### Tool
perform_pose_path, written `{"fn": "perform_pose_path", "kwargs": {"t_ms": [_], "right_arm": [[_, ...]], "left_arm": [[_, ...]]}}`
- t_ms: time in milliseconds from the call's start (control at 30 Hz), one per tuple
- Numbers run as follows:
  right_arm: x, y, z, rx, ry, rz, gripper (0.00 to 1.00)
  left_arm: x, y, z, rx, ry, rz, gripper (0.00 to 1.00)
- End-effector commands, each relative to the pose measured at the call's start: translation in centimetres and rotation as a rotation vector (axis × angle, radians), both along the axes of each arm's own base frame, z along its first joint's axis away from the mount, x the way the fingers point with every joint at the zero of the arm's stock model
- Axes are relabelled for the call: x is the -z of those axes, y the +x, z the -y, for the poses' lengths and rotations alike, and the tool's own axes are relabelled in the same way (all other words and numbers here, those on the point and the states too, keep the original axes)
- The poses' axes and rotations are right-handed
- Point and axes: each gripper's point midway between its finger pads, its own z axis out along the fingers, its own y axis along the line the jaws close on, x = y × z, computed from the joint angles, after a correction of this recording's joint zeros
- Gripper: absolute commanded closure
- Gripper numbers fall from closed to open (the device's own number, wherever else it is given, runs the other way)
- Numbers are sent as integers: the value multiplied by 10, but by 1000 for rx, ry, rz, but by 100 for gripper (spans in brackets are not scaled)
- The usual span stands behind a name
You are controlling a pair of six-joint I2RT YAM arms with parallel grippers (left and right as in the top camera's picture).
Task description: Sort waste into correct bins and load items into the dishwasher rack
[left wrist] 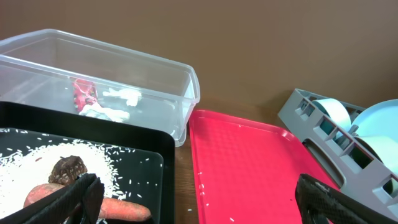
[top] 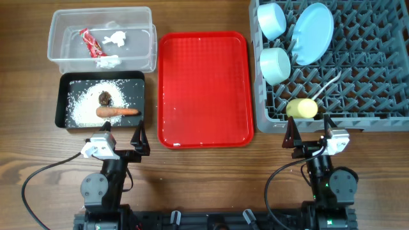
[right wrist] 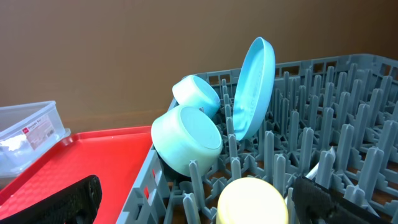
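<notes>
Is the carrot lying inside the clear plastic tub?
No, the carrot lies on the rice in the black tub, next to the clear tub.

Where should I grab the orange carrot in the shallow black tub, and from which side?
Grip the orange carrot near its thicker left half, straight down from above. It lies flat, long axis left to right, so close the left gripper across its width; the shallow black tub's walls hinder a side approach.

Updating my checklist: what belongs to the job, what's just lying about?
Job: clear plastic tub, red crumpled wrapper, white tissue bits; shallow black tub, white rice grains, dark brown clump, orange carrot; grey pegged rack, round light-blue plate, pale blue bowl, mint bowl, yellow cup, white plastic spoon.
Lying about: flat red tray.
</notes>
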Motion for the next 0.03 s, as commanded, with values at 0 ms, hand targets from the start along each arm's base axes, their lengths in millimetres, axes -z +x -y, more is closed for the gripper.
{"fn": "perform_pose_path", "kwargs": {"t_ms": [0], "right_arm": [[-2,0,0,4,13,7,0]], "left_arm": [[1,0,-3,-12,20,2,0]]}}
